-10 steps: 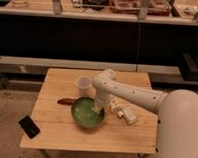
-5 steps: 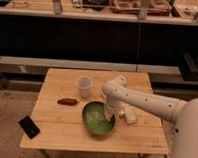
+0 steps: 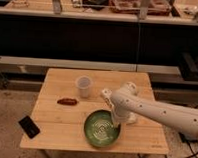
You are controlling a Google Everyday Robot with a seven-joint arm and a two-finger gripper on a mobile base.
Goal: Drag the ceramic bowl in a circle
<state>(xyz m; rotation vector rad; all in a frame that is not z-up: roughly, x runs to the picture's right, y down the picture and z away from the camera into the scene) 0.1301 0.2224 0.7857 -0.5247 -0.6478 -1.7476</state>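
The ceramic bowl point(image 3: 102, 128) is a wide, shallow, glossy green bowl with pale rings inside. It sits on the wooden table point(image 3: 50, 128) near the front edge, right of centre. My white arm comes in from the right and bends down over the bowl. My gripper point(image 3: 116, 123) is at the bowl's right rim, pointing down into it; whether it grips the rim cannot be seen.
A small translucent whitish cup point(image 3: 83, 86) stands behind the bowl. A small reddish-brown item point(image 3: 67, 101) lies to the left. A black phone-like object point(image 3: 29, 126) lies at the front left corner. A pale object point(image 3: 133, 118) lies under my arm. Dark shelving stands behind.
The bowl has moved toward the table's front edge and a little to the right, with my gripper staying at its rim. The arm has swung forward with it.
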